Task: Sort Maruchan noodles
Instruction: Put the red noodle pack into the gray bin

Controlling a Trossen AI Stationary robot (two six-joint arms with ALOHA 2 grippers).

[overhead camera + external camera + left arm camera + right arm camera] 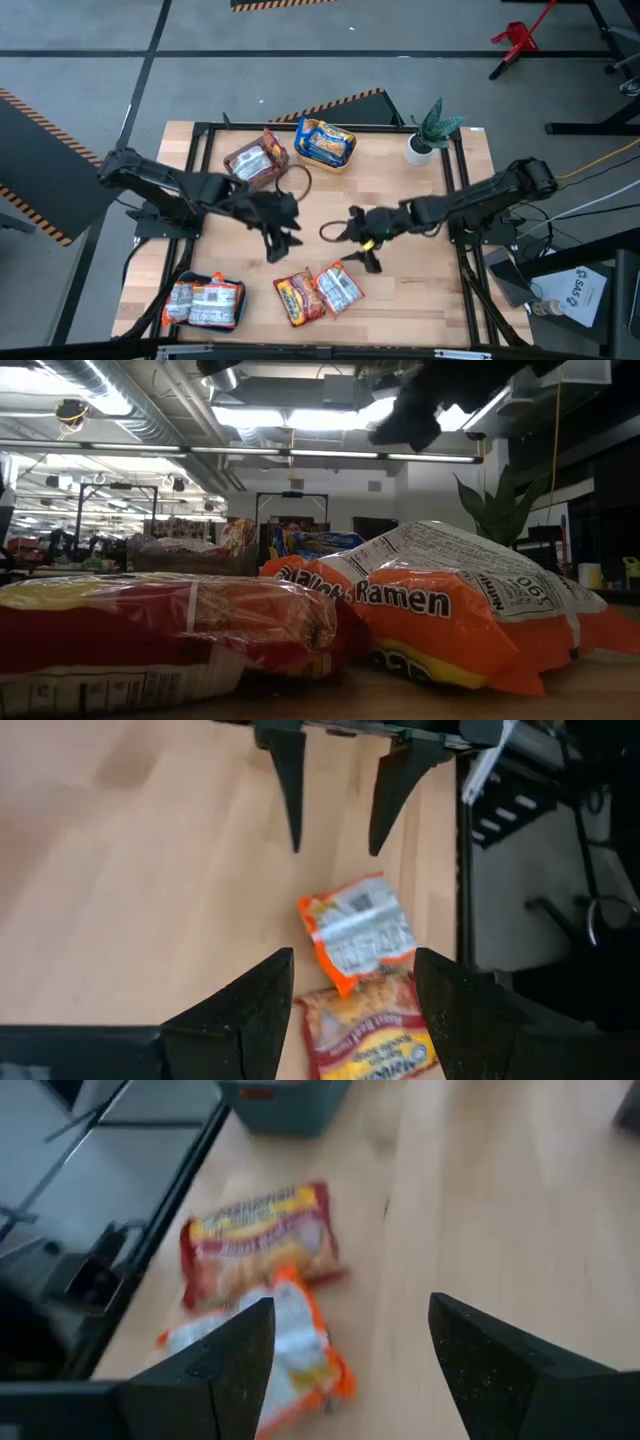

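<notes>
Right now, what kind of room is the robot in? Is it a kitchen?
Probably not a kitchen; it looks like a robot lab or workshop. The wooden table stands on a bare grey floor marked with striped hazard tape, exposed ducts and strip lights run overhead, and ramen packets lie out for sorting.

Two dark fingers (500, 1370) of the right gripper (350, 1370), spread apart with nothing between them, above the wooden desk (500, 1200). Near the desk's edge, a red-and-yellow ramen packet (258, 1245) touching an orange-and-white ramen packet (290, 1345). Farther off, a teal bin (285, 1100).
</notes>
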